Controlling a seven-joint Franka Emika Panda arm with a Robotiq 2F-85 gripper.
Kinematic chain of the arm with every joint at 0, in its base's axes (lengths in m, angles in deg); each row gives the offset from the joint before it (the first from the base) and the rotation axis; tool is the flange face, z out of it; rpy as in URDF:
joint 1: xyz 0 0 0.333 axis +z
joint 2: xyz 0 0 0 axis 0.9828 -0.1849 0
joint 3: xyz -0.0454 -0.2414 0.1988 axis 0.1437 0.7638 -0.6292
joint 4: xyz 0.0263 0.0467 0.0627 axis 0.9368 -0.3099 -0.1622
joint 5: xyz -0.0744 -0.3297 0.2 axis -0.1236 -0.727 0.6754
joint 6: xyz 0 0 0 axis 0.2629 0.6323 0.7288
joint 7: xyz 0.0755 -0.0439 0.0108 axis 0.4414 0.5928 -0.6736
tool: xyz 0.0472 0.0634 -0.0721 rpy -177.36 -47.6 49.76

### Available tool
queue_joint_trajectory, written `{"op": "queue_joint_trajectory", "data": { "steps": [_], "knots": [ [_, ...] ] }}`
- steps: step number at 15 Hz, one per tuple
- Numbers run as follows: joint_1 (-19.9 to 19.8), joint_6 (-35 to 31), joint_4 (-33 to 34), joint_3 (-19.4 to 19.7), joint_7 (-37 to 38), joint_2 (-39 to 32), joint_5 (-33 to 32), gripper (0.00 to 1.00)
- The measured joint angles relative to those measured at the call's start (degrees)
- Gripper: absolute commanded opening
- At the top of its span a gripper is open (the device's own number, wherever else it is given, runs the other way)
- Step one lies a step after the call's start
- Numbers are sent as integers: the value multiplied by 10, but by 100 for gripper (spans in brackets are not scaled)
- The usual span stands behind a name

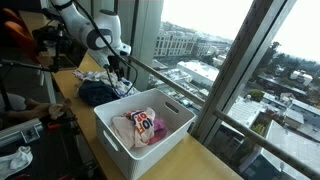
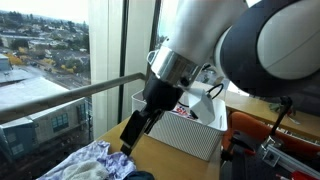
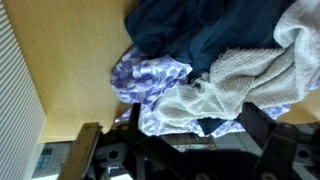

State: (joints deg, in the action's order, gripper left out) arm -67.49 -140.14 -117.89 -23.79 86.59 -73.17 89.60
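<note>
Purple-patterned cloth (image 3: 150, 82) is lying crumpled on the table (image 1: 205, 160), touching a navy cloth (image 3: 200, 35) and a white towel (image 3: 245, 80). Just above this heap the claw (image 3: 170, 125) is hovering, its jaws standing wide apart and gripping nothing. Whether a fingertip is brushing the fabric is hard to tell. Near the heap a white basket (image 1: 165, 140) is holding more clothes (image 1: 140, 125), beside the window (image 1: 210, 40).

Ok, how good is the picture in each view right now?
Wrist view: soft, slightly blurred; the open hand is a dark silhouette at the bottom edge; the purple-and-white patterned cloth reads clearly enough. Exterior views: window daylight blows out the sky in both; the white plastic basket is readable, while the close arm looks large and fuzzy.
</note>
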Motion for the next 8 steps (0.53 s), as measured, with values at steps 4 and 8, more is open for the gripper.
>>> {"op": "queue_joint_trajectory", "data": {
  "steps": [4,8],
  "knots": [
    [2,0,57,-20,-9,-98,9,100],
    [2,5,114,-35,-21,-177,15,100]
  ]
}}
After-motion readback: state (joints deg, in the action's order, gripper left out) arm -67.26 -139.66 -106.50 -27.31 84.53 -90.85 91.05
